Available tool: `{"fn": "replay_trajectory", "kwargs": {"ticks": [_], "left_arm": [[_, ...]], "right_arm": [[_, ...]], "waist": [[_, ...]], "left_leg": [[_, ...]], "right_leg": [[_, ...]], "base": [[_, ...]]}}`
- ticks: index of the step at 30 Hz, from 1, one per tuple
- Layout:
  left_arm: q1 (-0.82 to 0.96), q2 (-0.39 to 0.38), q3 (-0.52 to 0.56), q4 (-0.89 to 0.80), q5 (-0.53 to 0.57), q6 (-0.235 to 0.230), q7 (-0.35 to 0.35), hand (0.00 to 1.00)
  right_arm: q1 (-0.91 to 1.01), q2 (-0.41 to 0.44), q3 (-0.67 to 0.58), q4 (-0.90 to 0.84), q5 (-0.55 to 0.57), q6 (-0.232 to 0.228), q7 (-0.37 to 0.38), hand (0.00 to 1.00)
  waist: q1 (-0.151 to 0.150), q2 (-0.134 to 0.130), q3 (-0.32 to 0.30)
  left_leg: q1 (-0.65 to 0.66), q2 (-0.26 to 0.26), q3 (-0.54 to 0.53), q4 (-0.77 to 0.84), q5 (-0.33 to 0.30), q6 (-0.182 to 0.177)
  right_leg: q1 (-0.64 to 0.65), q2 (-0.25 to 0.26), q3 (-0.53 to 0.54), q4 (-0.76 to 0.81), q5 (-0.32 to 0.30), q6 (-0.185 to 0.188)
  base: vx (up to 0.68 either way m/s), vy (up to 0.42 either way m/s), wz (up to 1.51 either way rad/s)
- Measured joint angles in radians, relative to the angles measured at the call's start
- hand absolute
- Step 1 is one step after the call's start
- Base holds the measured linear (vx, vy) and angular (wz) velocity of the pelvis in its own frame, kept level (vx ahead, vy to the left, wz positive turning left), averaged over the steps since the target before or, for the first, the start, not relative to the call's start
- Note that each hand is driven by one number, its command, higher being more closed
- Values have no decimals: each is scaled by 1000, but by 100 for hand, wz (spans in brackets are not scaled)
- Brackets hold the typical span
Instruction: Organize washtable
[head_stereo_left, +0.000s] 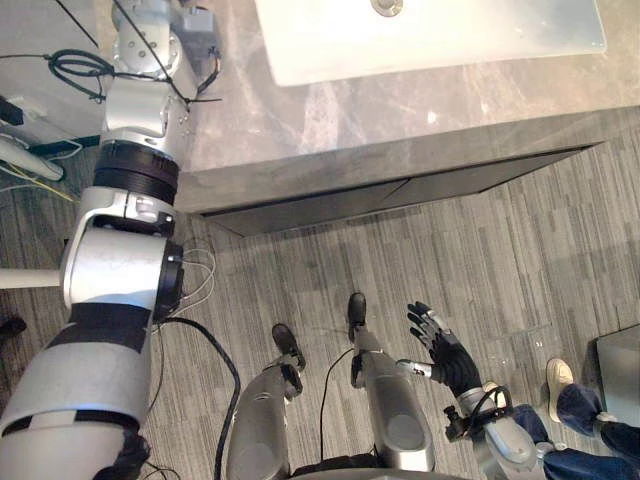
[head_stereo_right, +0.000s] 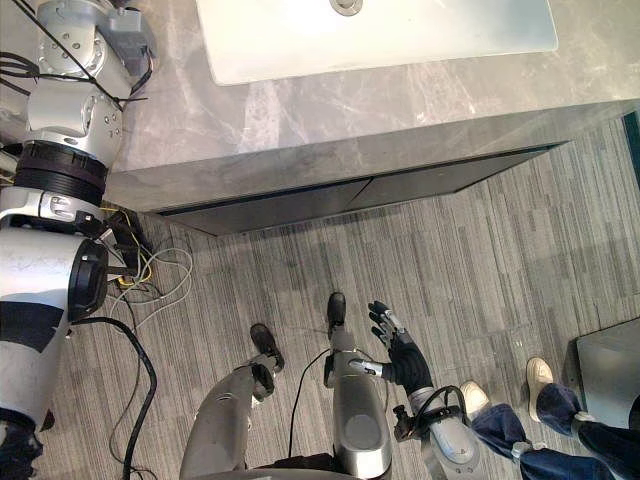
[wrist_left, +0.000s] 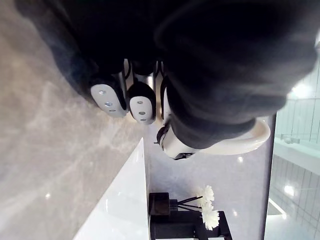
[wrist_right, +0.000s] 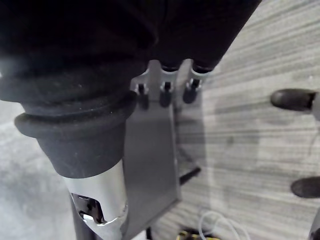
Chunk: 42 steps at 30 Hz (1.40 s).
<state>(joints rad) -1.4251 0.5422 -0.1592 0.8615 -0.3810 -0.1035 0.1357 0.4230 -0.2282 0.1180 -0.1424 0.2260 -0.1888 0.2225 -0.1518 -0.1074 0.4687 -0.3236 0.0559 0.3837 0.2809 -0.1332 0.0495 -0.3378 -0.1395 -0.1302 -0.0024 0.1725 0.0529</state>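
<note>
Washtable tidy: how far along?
No finished step visible. In hand: left hand is up at the grey counter by a white cup-like item, grip unclear. Right hand hangs open above the floor. Left: if the white cup-like item is held, likely little but setting it down and letting go.

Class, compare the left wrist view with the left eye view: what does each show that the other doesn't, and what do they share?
Left wrist view: the left hand close to the counter, a dark vase of white flowers, and a white rounded vessel past the hand. Left eye view: the open right hand hanging low over the striped floor, a person's shoe, and a drain. Shared: the grey marble counter and the white sink.
</note>
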Motion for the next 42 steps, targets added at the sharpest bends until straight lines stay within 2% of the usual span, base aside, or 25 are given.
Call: {"fn": "replay_trajectory", "kwargs": {"ticks": [7,14,20,24,27,29,30,32,33,34,36,39,40,42], "left_arm": [[-17,19,-8,23,-1,-3,-1,100],[-50,37,-8,57,-1,-16,-1,100],[-52,51,-7,64,-1,-19,-3,100],[-14,46,-5,16,-13,-18,-2,100],[142,-3,2,-183,-41,-18,-5,100],[347,-82,-5,-387,-56,-29,-16,100],[409,-101,-10,-437,-71,-33,-26,100],[697,-163,-44,-634,-131,-39,-67,100],[772,-178,-47,-673,-145,-42,-81,100],[923,-206,-41,-757,-177,-54,-101,100],[1187,-260,-19,-887,-244,-60,-140,100],[1409,-320,13,-955,-256,-55,-163,100],[1501,-350,26,-962,-246,-52,-173,0],[1621,-400,45,-986,-197,-49,-191,0]], "right_arm": [[4,-20,-3,0,1,-1,0,0],[5,-23,-4,-1,8,-1,2,0],[5,-40,-4,-2,13,-1,2,0],[1,-35,-1,-2,19,-1,2,0],[-8,-20,-2,-1,19,-1,-2,0],[-13,-3,-3,5,19,0,-4,0],[-20,3,-4,13,19,0,-5,0],[-34,52,-40,61,19,2,-20,0],[-35,64,-53,70,20,2,-27,0],[-33,83,-89,86,21,3,-34,0],[-29,113,-164,90,43,3,-52,0],[-30,141,-220,104,66,3,-64,0],[-28,161,-245,115,79,3,-69,0],[-14,183,-276,130,80,3,-69,0]], "waist": [[-2,-1,0],[-6,-17,15],[-23,-17,15],[-23,-17,15],[-11,2,4],[6,48,-36],[8,60,-48],[25,102,-107],[31,109,-124],[34,124,-161],[60,134,-210],[67,133,-250],[73,133,-264],[85,133,-281]], "left_leg": [[-12,5,9,10,-3,0],[-17,13,16,22,-5,-1],[-25,15,12,34,-8,0],[-17,15,12,31,-8,0],[15,7,3,10,-6,-1],[38,-5,-12,-11,-6,0],[49,-8,-16,-18,-6,0],[110,-18,-30,-50,-6,0],[127,-22,-32,-61,-6,-1],[152,-26,-37,-82,-4,-4],[215,-34,-42,-116,-2,-6],[269,-40,-55,-144,0,-9],[293,-41,-55,-153,0,-10],[326,-44,-58,-169,1,-11]], "right_leg": [[-14,3,10,3,3,-1],[-17,8,18,3,7,-5],[-19,9,18,3,8,-5],[-12,9,18,3,8,-4],[20,6,2,-3,6,-4],[45,-1,-10,-10,-3,5],[57,-2,-15,-13,-7,8],[118,-2,-33,-25,-24,14],[131,-2,-34,-25,-31,17],[150,-2,-42,-25,-39,18],[200,-3,-52,-26,-59,27],[245,-6,-61,-18,-80,31],[265,-5,-61,-17,-87,32],[292,-6,-63,-14,-97,34]], "base": [[-5,6,-3],[-7,5,-3],[-1,3,1],[0,0,0],[39,22,7],[85,38,17],[107,44,26],[115,28,19],[108,13,15],[120,17,11],[105,15,11],[44,7,12],[46,12,5],[17,10,4]]}}
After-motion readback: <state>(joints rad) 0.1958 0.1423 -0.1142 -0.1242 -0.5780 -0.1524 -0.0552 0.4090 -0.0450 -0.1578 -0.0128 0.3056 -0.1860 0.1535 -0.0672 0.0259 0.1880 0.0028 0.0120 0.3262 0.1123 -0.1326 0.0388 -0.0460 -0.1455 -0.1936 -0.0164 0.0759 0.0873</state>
